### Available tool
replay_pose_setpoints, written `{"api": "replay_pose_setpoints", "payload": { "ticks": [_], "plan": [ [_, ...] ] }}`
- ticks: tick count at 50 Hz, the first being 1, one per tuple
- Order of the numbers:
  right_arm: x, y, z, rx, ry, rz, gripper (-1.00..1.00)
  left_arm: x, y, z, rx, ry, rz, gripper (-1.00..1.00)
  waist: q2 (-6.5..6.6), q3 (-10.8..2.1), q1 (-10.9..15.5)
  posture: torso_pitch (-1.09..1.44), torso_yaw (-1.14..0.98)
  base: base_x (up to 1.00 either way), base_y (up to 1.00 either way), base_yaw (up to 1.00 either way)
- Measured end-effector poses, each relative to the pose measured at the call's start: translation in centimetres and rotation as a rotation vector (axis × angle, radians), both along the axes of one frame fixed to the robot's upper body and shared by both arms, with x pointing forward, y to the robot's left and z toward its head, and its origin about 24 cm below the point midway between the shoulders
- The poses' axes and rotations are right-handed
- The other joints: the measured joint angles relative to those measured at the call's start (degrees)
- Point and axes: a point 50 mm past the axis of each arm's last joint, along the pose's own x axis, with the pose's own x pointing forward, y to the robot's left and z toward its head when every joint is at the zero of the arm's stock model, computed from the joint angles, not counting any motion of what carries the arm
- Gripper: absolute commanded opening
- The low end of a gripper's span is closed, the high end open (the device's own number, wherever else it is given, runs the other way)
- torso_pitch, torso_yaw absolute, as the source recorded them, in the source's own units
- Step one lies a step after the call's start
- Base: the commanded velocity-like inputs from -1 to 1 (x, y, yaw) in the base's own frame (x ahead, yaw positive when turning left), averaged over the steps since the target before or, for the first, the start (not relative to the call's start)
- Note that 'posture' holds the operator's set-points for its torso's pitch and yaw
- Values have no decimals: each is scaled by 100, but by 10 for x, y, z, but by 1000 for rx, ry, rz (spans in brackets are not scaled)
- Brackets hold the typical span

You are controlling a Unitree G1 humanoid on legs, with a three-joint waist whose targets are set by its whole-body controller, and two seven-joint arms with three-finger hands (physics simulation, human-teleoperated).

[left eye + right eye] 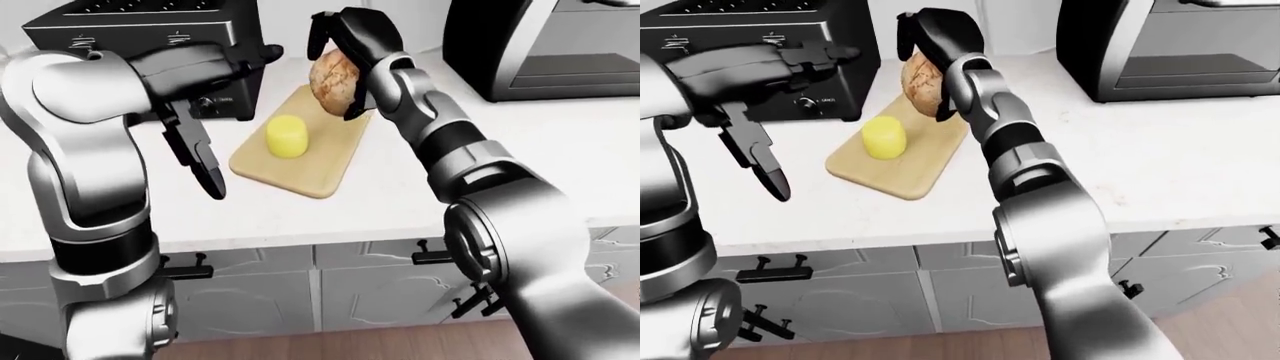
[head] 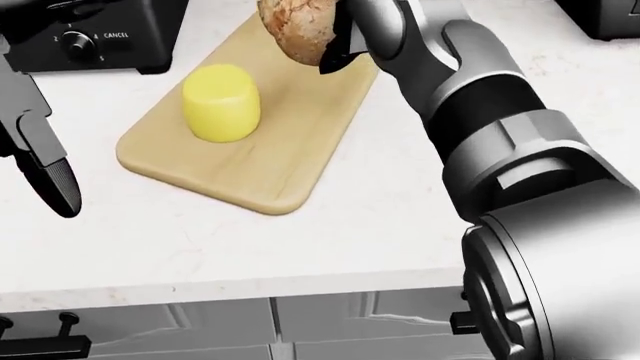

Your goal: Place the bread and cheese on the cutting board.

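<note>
The right hand (image 1: 345,45) clenched the bread (image 1: 332,81) above the cutting board's (image 1: 300,169) far end, clear of the cheese (image 1: 286,137) (already placed). The left hand (image 1: 195,146) hung released off the board's left edge, out of the way.

one bread (image 1: 333,82), one cheese (image 2: 220,102), one cutting board (image 2: 280,161)

Toaster (image 1: 150,37), oven (image 1: 545,45), white counter (image 1: 560,150).
</note>
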Motion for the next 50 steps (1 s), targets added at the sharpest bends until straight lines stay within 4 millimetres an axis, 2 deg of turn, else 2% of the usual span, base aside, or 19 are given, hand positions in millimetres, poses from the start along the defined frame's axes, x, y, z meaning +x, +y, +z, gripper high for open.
{"api": "replay_pose_setpoints", "payload": {
  "ticks": [12, 20, 24, 29, 37, 50],
  "plan": [
    [1, -1, -8, -15, 30, -4, -100, 3, 0, -3, 4, 14, 7, 100, -38, 174, 20, 7, 0, 0, 0, 0],
    [1, -1, -3, -9, 16, -2, -100, 3, 0, -4, 0, 12, 9, 100, -55, 262, 33, 8, 0, 0, 0, 0],
    [0, 0, -2, -5, 20, 5, -100, 2, -2, -3, -7, 6, 2, 100, -64, 269, 38, 8, 0, 0, 0, 0],
    [0, 6, 0, 52, 103, 48, -100, 4, -3, -5, -2, 7, 4, 100, -67, 272, 31, 8, 0, 0, 0, 0],
    [2, 5, -11, 80, 189, 46, -100, 3, -1, -7, 4, 4, 11, 100, -76, 271, 40, 8, 0, 0, 0, 0],
    [4, 4, -18, 68, 228, 26, -100, 2, -1, -8, 12, 4, 9, 100, -58, 266, 35, 8, 0, 0, 0, 0]
  ]
}}
